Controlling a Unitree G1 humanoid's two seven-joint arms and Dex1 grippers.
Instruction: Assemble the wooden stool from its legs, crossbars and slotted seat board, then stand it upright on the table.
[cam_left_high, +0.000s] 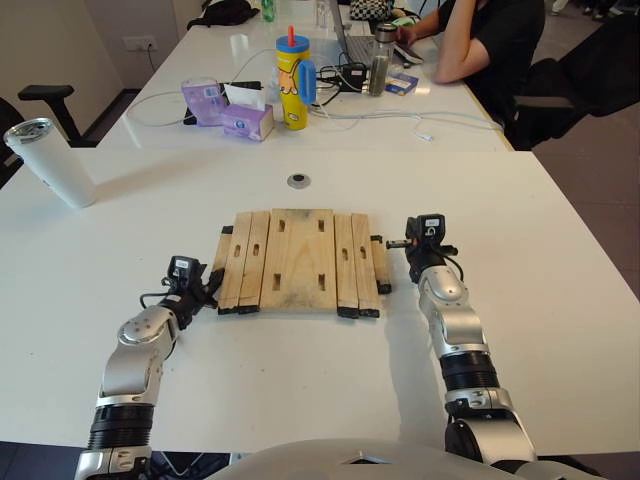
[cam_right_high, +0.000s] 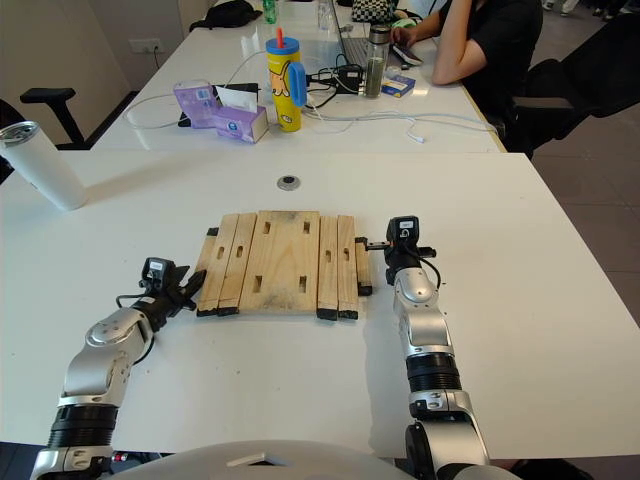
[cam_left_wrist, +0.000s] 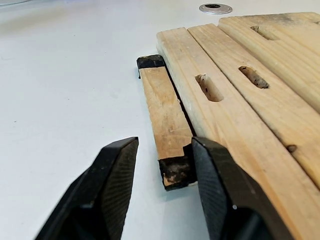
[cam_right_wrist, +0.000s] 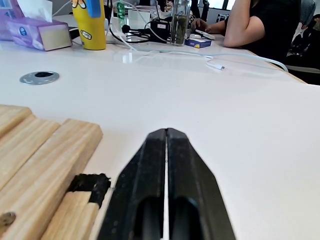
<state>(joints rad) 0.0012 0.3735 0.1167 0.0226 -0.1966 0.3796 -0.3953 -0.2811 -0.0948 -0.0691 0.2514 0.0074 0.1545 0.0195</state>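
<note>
Left gripper (cam_left_wrist: 164, 147) is sitting open around the short bar's (cam_left_wrist: 162, 107) black end. Right gripper (cam_right_wrist: 166, 136) is resting closed, empty, beside the boards (cam_left_high: 300, 258).

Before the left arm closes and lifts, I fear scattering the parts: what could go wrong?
1. The left end effector is open around the very end of the outer slat; held there, it may swing or slip when lifted.
2. One finger sits close beside the neighbouring plank, so closing could shove it.
3. The right end effector is shut, so it cannot yet steady anything.
</note>
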